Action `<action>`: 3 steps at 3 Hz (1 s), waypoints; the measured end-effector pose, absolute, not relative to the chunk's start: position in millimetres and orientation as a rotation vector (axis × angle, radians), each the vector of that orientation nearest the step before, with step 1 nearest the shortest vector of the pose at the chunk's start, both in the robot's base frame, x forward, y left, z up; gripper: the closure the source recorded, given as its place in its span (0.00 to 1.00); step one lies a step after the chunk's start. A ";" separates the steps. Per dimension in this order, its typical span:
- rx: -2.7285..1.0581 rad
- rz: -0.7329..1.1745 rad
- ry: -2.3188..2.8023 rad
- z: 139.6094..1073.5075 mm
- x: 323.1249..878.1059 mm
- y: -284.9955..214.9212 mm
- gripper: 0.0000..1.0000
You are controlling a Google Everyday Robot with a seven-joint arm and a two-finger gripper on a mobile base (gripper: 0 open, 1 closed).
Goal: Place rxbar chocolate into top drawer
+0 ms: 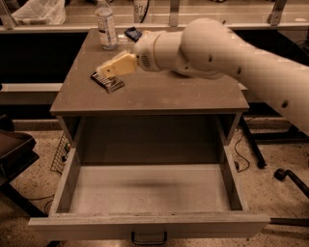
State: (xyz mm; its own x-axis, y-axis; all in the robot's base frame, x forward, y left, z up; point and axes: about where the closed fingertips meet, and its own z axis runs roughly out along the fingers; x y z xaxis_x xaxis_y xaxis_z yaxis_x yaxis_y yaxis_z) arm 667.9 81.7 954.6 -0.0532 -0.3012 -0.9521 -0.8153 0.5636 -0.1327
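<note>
The rxbar chocolate [108,82], a flat black bar with pale print stripes, lies on the left part of the brown cabinet top [183,94]. My gripper [104,71] with cream fingers reaches from the right and hovers right over the bar's far-left end, partly covering it. The top drawer [149,226] is pulled wide out below, its pale inside bare, with a small dark handle [149,238] on the front panel.
A clear water bottle [106,26] stands at the back left of the top. A dark bluish-black wrapper [133,34] lies behind the arm. A white bag [36,12] sits on the rear counter. A dark chair [14,154] stands left; a chair base [289,176] right.
</note>
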 end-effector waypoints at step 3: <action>-0.893 0.540 1.527 898.6 718.5 155.5 0.00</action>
